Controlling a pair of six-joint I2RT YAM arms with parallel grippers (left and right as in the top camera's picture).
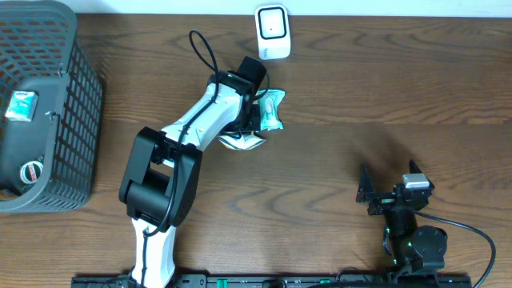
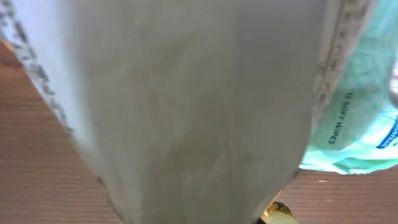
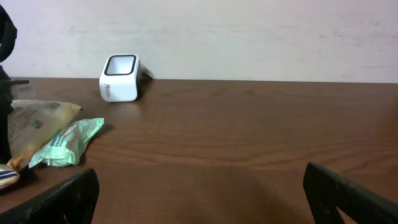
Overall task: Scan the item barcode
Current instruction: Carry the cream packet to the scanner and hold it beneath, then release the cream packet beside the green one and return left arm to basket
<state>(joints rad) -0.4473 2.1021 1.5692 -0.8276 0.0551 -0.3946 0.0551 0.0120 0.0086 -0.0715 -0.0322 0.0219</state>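
Observation:
A pale snack packet (image 2: 186, 106) with yellowish print fills the left wrist view and hides the jaws. Overhead, my left gripper (image 1: 254, 120) is shut on this packet (image 1: 242, 142), held just over the table's middle back. A green pack of soft wipes (image 1: 274, 108) lies right beside it, also seen in the left wrist view (image 2: 360, 137) and the right wrist view (image 3: 65, 143). The white barcode scanner (image 1: 272, 32) stands at the back edge, its dark window facing forward (image 3: 120, 78). My right gripper (image 1: 384, 200) rests open at the front right, nothing between its fingers (image 3: 202, 193).
A grey plastic basket (image 1: 80, 104) stands at the far left with a black object (image 1: 32, 164) and a teal packet (image 1: 20, 104) inside. A black cable (image 1: 204, 48) loops off the left arm. A pale wall runs behind the scanner.

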